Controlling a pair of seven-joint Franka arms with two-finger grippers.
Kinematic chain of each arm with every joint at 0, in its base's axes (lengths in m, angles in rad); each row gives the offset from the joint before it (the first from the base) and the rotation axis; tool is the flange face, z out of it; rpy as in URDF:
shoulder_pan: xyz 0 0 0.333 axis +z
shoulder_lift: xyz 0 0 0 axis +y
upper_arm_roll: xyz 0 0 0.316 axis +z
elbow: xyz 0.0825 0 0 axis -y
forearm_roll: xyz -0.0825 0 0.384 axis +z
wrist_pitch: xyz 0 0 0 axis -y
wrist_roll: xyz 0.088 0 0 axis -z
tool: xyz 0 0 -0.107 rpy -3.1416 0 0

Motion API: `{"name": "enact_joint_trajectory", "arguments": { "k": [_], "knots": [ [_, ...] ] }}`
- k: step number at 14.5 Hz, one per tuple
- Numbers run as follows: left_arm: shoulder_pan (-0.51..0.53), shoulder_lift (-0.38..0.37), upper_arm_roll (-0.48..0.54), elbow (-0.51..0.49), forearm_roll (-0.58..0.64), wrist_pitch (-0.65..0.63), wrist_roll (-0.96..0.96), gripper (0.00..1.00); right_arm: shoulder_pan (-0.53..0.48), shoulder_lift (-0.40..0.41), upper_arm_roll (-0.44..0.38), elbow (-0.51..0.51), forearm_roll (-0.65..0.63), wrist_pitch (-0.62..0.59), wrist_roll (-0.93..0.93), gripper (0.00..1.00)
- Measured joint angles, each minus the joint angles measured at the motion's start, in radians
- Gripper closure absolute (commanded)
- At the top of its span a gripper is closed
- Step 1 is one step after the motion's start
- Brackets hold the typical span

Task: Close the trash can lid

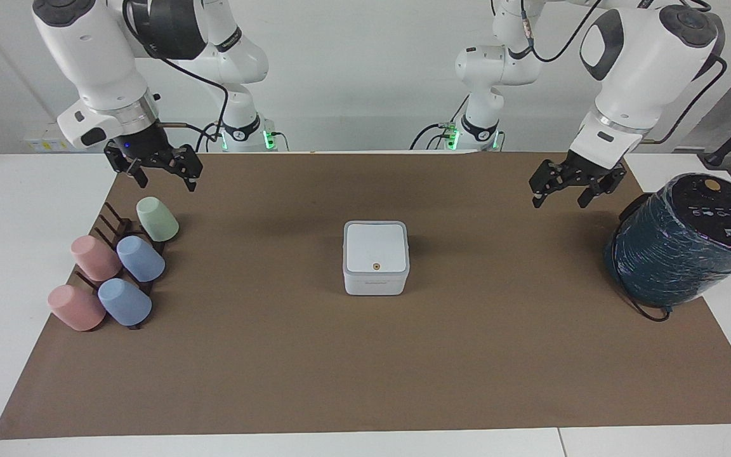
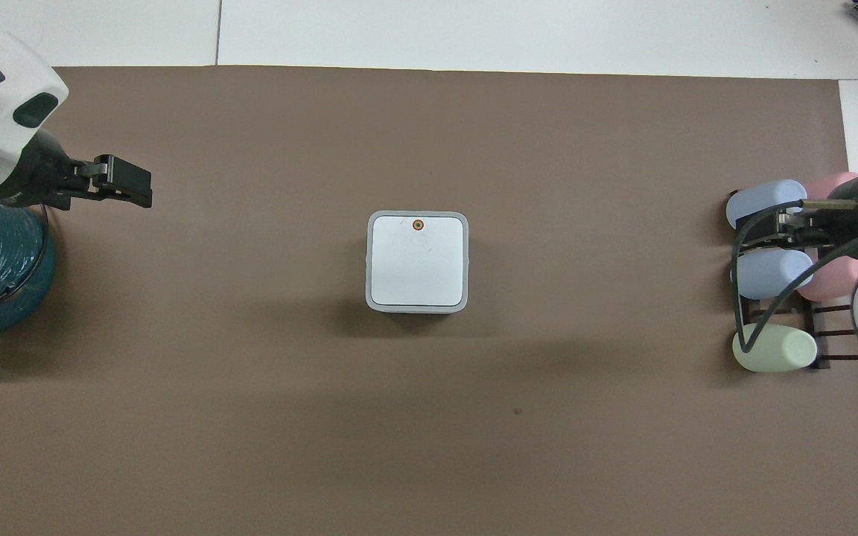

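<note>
The small white trash can stands in the middle of the brown mat. Its lid lies flat and shut on it, the orange-brown dot on top. In the overhead view the lid sits flush inside the can's rim. My left gripper is open and empty, raised over the mat toward the left arm's end, well apart from the can; it also shows in the overhead view. My right gripper is open and waits above the cup rack.
A large dark teal cylinder with a black top stands upright at the left arm's end, close under the left gripper. Several pastel cups lie on a dark rack at the right arm's end.
</note>
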Motion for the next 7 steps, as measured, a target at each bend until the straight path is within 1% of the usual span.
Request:
{"name": "enact_joint_trajectory", "arguments": {
  "k": [3,7],
  "knots": [
    [0.000,-0.002,0.018,0.001,0.034,-0.019,0.037,0.00,0.000,0.000,0.000,0.000,0.000,0.000,0.000,0.00],
    [0.004,-0.008,0.061,0.001,0.037,-0.022,0.081,0.00,0.000,0.000,0.000,0.000,0.000,0.000,0.000,0.00]
  ]
}}
